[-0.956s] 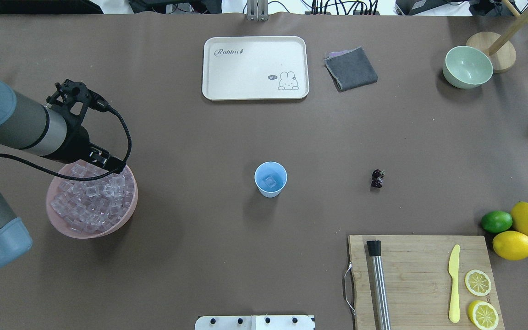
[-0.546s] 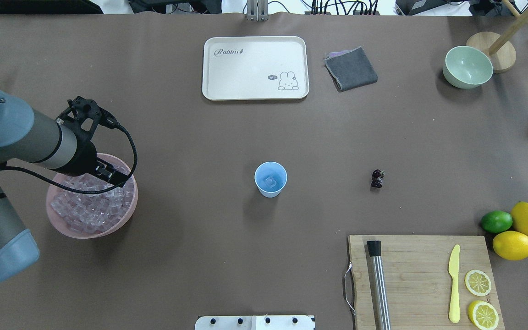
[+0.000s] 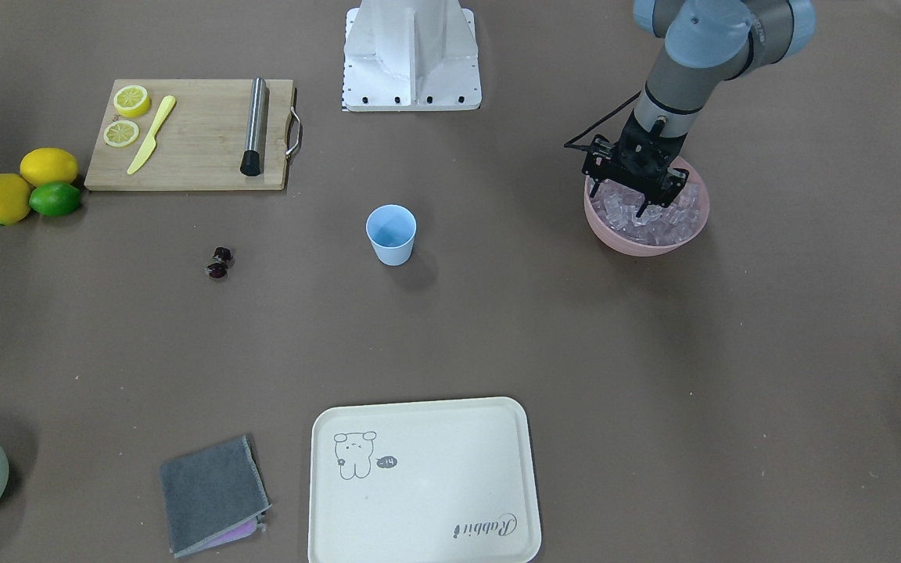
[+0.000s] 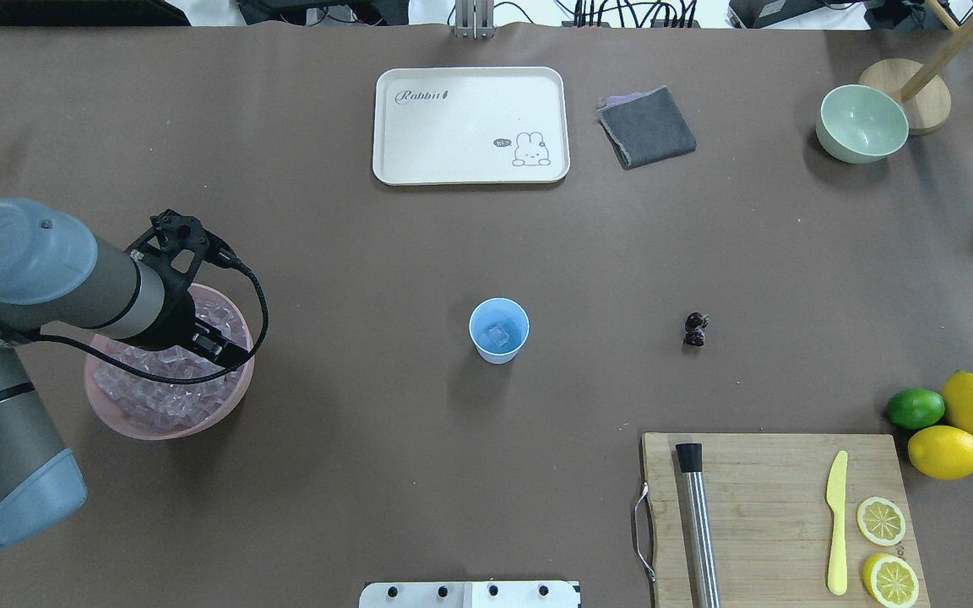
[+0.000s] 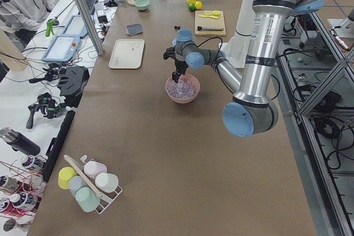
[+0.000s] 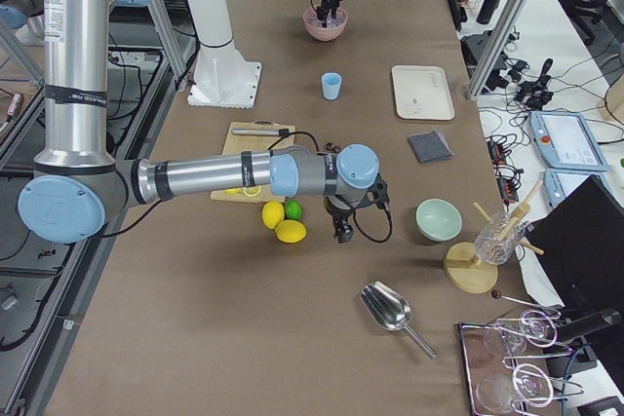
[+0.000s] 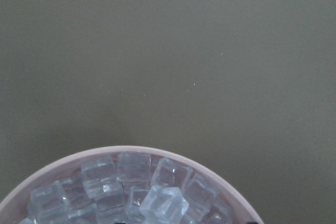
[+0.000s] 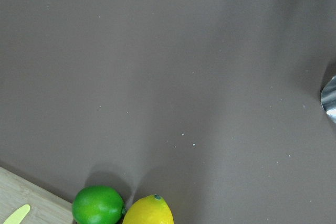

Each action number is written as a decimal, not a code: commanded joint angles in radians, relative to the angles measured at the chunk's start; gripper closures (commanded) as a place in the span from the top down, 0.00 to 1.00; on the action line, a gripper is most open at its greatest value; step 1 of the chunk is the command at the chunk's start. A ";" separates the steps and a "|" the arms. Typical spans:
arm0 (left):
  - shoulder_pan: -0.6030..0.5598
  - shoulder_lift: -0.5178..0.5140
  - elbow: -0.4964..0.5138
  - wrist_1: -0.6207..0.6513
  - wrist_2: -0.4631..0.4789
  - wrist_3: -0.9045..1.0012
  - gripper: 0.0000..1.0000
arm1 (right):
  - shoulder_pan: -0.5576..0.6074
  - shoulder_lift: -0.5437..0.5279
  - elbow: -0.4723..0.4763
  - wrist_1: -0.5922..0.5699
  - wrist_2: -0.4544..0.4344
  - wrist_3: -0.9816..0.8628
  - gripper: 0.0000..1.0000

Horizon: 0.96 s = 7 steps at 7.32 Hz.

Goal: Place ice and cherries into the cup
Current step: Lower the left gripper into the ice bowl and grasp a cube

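Note:
The pale blue cup (image 4: 498, 330) stands upright mid-table with one ice cube (image 4: 497, 338) inside. The cherries (image 4: 695, 328) lie on the table to its right, a dark joined pair. A heap of ice (image 4: 144, 390) fills the pink bowl (image 4: 119, 416) at the left. My left gripper (image 3: 640, 205) hangs over that bowl with its jaws open and its tips just above the cubes; nothing shows held. The left wrist view looks onto the ice (image 7: 157, 200). My right gripper (image 6: 341, 231) shows in the exterior left and right views, near the lemons; I cannot tell its state.
A cream tray (image 4: 470, 124), a grey cloth (image 4: 647, 127) and a pale green bowl (image 4: 861, 123) lie at the far side. A cutting board (image 4: 774, 515) with a muddler, a yellow knife and lemon slices sits near right, beside a lime (image 4: 915, 408) and two lemons.
My left arm has swung nearer to the robot over the pink bowl and the gripper has come down towards the ice. The cup and the cherries have not moved.

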 commanded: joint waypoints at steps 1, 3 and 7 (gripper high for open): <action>0.003 0.006 0.010 0.000 -0.003 0.004 0.78 | 0.000 0.000 0.002 0.000 0.002 0.002 1.00; 0.004 -0.005 0.023 0.000 -0.003 0.006 0.78 | 0.000 -0.003 0.005 0.000 0.021 0.002 1.00; 0.004 -0.014 0.053 -0.011 -0.003 0.049 0.46 | 0.000 -0.006 0.009 0.000 0.023 0.002 1.00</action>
